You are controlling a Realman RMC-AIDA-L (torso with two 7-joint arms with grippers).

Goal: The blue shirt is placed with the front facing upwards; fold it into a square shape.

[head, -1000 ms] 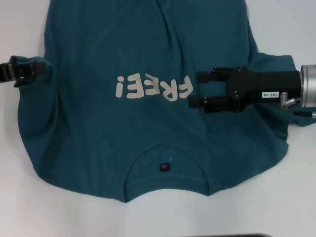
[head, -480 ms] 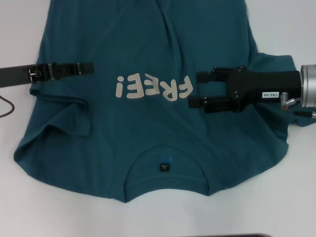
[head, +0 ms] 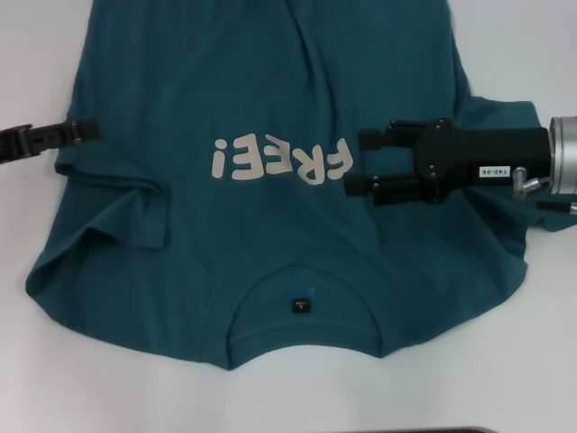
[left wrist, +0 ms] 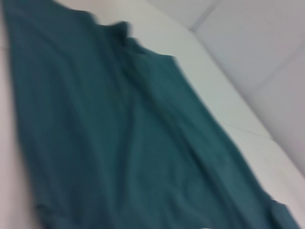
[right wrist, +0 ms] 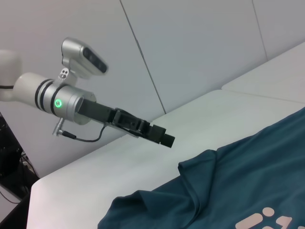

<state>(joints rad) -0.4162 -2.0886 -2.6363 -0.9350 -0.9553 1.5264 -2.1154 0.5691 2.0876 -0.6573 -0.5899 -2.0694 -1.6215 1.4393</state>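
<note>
The blue shirt point(head: 270, 234) lies flat on the white table, its white "FREE!" lettering point(head: 281, 161) facing up and its collar point(head: 302, 311) nearest me. The sleeve on the left point(head: 113, 212) lies folded inward over the body. My left gripper point(head: 68, 133) hangs at the shirt's left edge, above the table and holding nothing; the right wrist view also shows this left gripper point(right wrist: 159, 136), off the cloth. My right gripper point(head: 361, 162) stands open over the shirt just right of the lettering. The left wrist view shows the shirt's cloth point(left wrist: 119, 143), the table and the wall panels.
White table point(head: 541, 361) surrounds the shirt on the left, right and near side. The shirt's other sleeve point(head: 505, 234) lies spread under my right arm. A dark edge point(head: 406, 430) runs along the table's near side. Grey wall panels point(right wrist: 190, 47) stand behind the table.
My left gripper swept right over the shirt, then pulled back to its left edge. The left sleeve now lies folded inward. The right arm has not moved.
</note>
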